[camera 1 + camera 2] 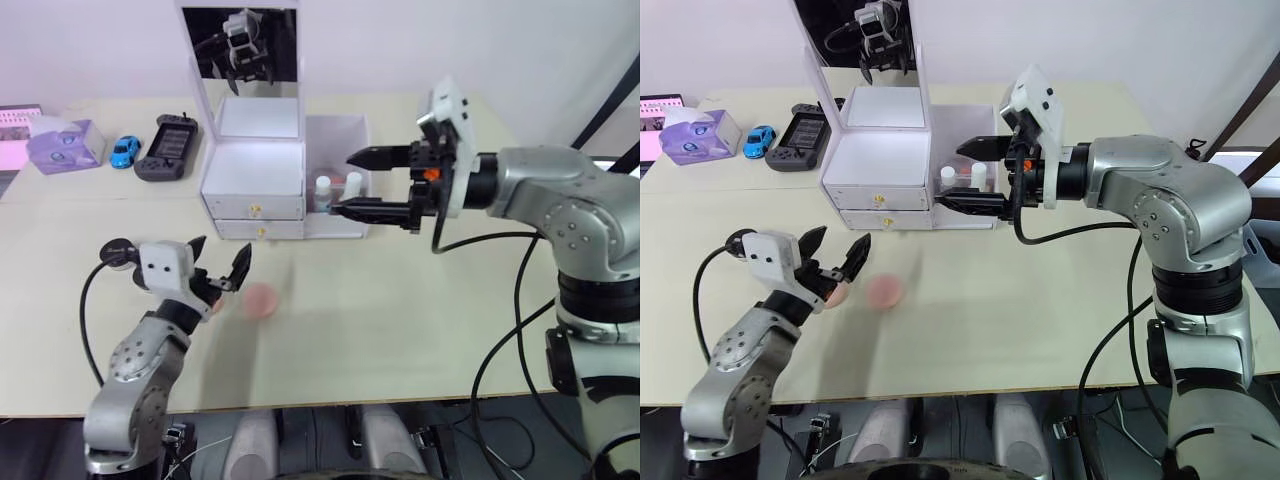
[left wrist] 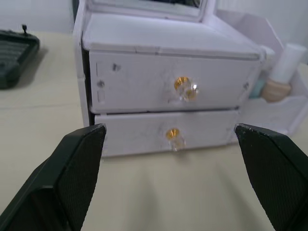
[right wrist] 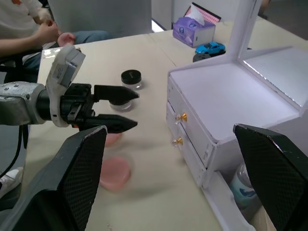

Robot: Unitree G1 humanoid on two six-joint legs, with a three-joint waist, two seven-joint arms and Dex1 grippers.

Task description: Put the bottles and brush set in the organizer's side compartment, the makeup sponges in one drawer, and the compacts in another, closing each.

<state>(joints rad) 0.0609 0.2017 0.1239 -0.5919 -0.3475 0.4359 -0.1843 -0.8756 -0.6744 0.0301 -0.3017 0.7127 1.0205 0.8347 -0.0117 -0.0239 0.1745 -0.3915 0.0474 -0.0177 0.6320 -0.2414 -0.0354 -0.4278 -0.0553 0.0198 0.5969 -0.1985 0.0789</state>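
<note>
Organizer (image 1: 255, 180) stands at the back of the counter (image 1: 400, 300), mirror (image 1: 240, 45) upright. Both stacked drawers are shut, or nearly so; the lower one (image 2: 166, 137) sits slightly forward of the upper (image 2: 173, 84) in the left wrist view. Each front carries a small gold knob.

Side compartment (image 1: 352, 135) adjoins the drawers on the robot's right. Inside stand the two bottles: the clear bluish one (image 1: 323, 193) and the beige one (image 1: 352, 186), both upright with white caps up. Something coral-orange shows behind them in the bin; cannot tell whether it is the brush set.

Makeup sponges: one pink pad (image 1: 261, 300) lies flat on the counter in front of the drawers, well apart from them. A second pink pad (image 3: 113, 140) lies close by, just under the left gripper.

Compacts: two round black cases (image 3: 131, 78) sit on the counter beyond the left gripper as the right wrist view shows, one partly hidden behind its fingers.

Left gripper (image 1: 217, 268): fingers apart, nothing between them, low over the counter beside the pink pad.

Right gripper (image 1: 372, 184): fingers spread wide, empty, held above the side compartment's outer wall, pointing toward the drawers.

Back left of the counter: pale purple box (image 1: 65, 145), blue toy car (image 1: 125, 151), black handheld console (image 1: 168, 147).

A person (image 3: 29, 29) sits at the counter's far side in the right wrist view.
</note>
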